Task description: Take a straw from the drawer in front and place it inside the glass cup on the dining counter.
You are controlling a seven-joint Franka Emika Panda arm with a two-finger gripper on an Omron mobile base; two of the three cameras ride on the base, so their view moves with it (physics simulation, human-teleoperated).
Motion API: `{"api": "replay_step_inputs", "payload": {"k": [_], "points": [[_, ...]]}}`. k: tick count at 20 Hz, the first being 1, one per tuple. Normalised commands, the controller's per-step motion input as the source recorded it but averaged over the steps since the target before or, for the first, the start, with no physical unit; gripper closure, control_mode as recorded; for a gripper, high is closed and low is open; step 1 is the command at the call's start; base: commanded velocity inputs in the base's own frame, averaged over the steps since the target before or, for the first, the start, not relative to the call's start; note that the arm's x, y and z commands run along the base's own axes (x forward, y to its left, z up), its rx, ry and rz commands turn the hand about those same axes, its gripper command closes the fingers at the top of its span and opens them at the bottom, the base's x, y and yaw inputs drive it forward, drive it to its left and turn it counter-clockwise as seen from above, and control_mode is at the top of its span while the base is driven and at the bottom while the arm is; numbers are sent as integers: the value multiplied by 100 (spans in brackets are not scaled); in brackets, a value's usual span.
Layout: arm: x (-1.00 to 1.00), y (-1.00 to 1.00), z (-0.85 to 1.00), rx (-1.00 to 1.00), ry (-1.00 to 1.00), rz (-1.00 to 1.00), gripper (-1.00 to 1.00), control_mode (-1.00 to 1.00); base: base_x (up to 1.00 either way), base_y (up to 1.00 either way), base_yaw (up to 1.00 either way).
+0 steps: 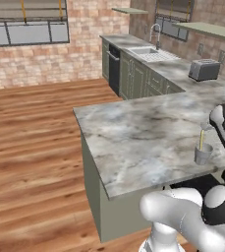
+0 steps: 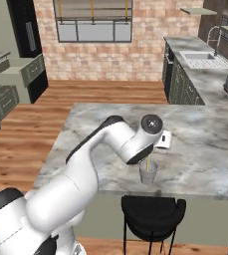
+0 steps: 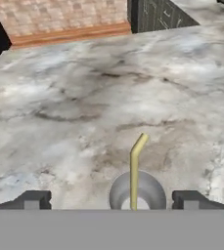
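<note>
Gripper (image 3: 111, 200) fingers (image 3: 33, 200) stand spread wide, one on each side of the cup (image 3: 136, 193), touching nothing. Straw (image 3: 134, 171) stands upright inside the cup, bent tip above the rim. Cup rests on the counter (image 3: 84, 97) near its edge, above a black stool (image 2: 153, 211).

Glossy white rounded arm (image 2: 75, 174), black joints, dark fingers (image 3: 33, 199)
</note>
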Motion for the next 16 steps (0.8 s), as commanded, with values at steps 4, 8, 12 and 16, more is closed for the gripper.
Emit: {"api": "replay_step_inputs", "payload": {"k": [4,8,12,16], "points": [[-60,0,82,0,29,-21,-100,-100,0,0,0],[-38,25,58,0,30,-13,-100,-100,0,0,0],[-8,78,35,-2,29,-7,-100,-100,0,0,0],[47,100,-4,-8,39,-4,-100,-100,0,0,0]]}}
